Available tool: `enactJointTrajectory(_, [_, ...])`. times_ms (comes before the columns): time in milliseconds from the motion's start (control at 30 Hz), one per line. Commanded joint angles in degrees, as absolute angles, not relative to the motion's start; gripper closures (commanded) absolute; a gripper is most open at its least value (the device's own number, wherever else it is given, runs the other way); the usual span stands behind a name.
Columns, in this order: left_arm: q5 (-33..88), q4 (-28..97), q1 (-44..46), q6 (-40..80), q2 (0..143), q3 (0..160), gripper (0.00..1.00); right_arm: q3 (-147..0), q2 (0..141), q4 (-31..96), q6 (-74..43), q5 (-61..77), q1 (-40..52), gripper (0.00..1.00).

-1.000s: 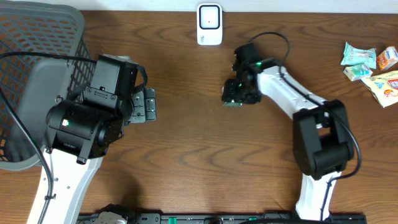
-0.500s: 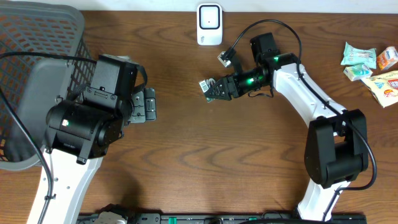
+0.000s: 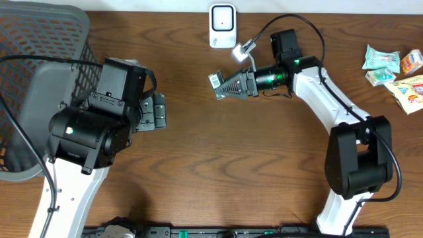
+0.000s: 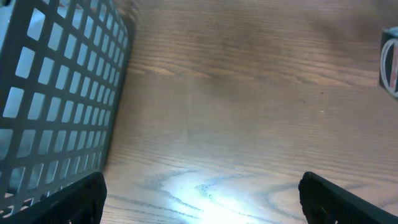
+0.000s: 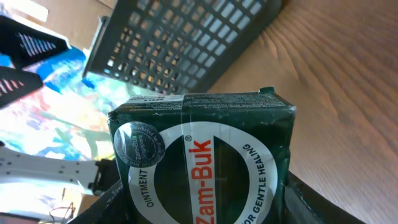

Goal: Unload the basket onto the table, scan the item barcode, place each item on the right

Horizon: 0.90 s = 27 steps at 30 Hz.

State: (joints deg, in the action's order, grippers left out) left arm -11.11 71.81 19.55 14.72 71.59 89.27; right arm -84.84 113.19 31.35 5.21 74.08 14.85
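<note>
The item is a dark green Zam-Buk ointment box (image 5: 205,162) and my right gripper (image 5: 205,208) is shut on it, a finger on each side. In the overhead view the box (image 3: 228,84) hangs above the table, pointing left, with a white barcode patch (image 3: 215,79) at its far end. It sits below and slightly left of the white scanner (image 3: 223,25) at the back edge. My left gripper (image 3: 155,111) rests beside the basket. In the left wrist view that gripper (image 4: 202,205) is open with only bare wood between its fingers.
A dark mesh basket (image 3: 33,79) fills the left side, close to the left arm, and appears in the left wrist view (image 4: 56,93) too. Several snack packets (image 3: 393,69) lie at the far right. A loose cable loops over the right arm.
The right arm has swung the box up and to the left, turning it level and bringing it nearer the scanner. The left arm has not moved.
</note>
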Motion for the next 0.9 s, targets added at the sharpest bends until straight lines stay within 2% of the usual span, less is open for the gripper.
enactJointTrajectory(0, [-12.08, 71.99, 19.27, 14.20, 71.85, 89.73, 0.02, -84.71, 112.07, 28.42, -1.65, 78.13, 14.66, 0.49])
enactJointTrajectory(233, [-12.08, 71.99, 19.27, 14.20, 71.85, 89.73, 0.02, -84.71, 112.07, 25.50, -8.82, 72.29, 14.66, 0.50])
enactJointTrajectory(867, [-12.08, 71.99, 19.27, 14.20, 71.85, 89.73, 0.02, -84.71, 112.07, 25.50, -8.95, 71.88, 14.72, 0.51])
